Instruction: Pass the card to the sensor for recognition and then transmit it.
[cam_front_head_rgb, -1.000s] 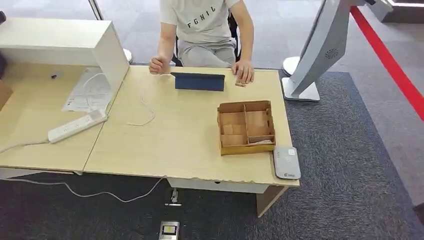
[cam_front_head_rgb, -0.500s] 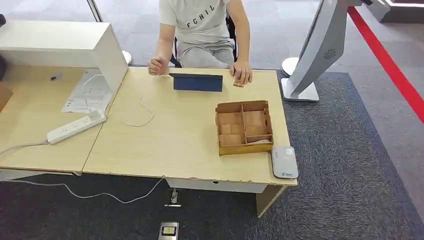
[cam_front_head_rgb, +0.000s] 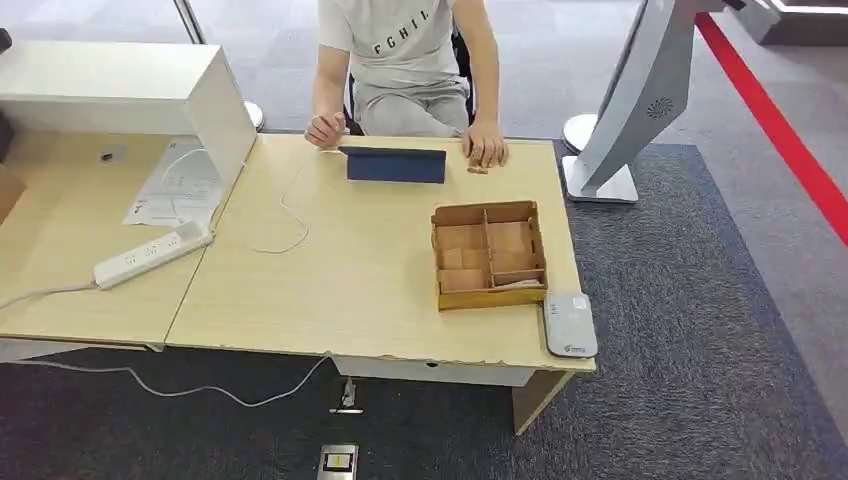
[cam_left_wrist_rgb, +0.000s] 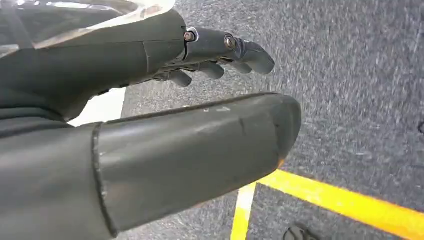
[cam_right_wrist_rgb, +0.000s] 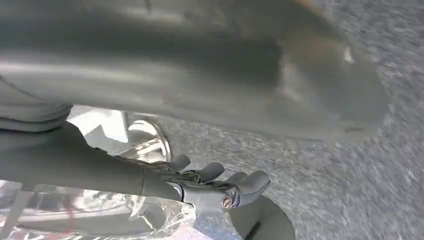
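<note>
While both arms hang over grey carpet, the left hand (cam_left_wrist_rgb: 200, 100) and right hand (cam_right_wrist_rgb: 215, 185) hold nothing, fingers loosely extended and apart from the thumbs. White flat card sensor (cam_front_head_rgb: 570, 324) lies at the near right corner of the light wooden table (cam_front_head_rgb: 350, 270), just beside the compartmented brown cardboard box (cam_front_head_rgb: 489, 255); both hands well apart from it. Can't tell where the card is. Person's hand (cam_front_head_rgb: 486, 148) rests at the far edge beside the dark blue folded tablet stand (cam_front_head_rgb: 396, 164).

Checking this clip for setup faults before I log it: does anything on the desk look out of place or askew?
One thing: the white card sensor lies at the desk's front right corner with its edge overhanging the desk, by the wooden divided box. A loose white cable also trails over the desktop. Nothing looks spilled or damaged.
</note>
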